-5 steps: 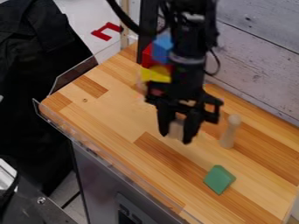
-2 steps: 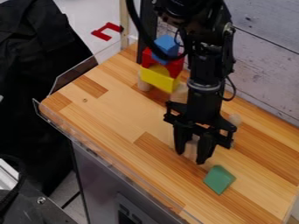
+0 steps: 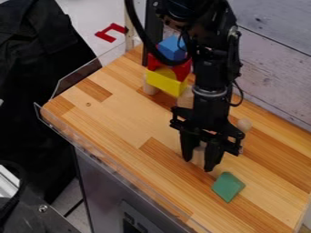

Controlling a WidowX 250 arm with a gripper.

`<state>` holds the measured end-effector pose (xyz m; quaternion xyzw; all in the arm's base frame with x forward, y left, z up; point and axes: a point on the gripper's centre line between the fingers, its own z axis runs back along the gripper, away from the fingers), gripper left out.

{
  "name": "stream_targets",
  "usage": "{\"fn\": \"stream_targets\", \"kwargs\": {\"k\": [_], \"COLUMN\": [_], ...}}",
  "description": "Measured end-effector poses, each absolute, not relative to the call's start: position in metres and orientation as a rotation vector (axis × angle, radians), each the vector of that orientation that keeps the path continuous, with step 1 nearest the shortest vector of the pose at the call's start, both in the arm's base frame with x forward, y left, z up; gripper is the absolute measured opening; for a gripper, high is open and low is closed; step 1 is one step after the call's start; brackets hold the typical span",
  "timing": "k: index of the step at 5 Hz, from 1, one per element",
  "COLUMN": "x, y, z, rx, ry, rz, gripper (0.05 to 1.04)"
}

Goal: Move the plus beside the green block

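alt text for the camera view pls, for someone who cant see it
A black gripper holds a pale wooden piece near a green block over a wooden table. Farther back stands a yellow, red and blue stack.

Plenty of even, soft light in here, though I can't tell where it's coming from. The counter (image 3: 109,113) looks warm and bright, with a faint sheen, and the shadows on it are weak. The black arm (image 3: 209,68) and the dark cloth (image 3: 36,82) at the left swallow most of their detail. Fine edges look a little soft all over, and the piece between the claw's (image 3: 202,159) fingers is hard to make out.
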<state>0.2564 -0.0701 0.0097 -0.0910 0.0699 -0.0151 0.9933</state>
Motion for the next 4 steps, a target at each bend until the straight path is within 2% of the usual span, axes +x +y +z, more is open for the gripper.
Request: {"fn": "stream_targets", "kwargs": {"k": [1, 2, 3, 4], "x": [0.2566, 0.2581, 0.2588, 0.2594], "y": [-0.0661, -0.0647, -0.0638, -0.0623], "z": [0.0072, 0.0073, 0.0091, 0.0106], "rx": [-0.190, -0.189, -0.177, -0.166], "ry": [0.131, 0.125, 0.144, 0.152], "rz": [-0.020, -0.013, -0.014, -0.002], "gripper": [0.462, 0.538, 0.844, 1.003]}}
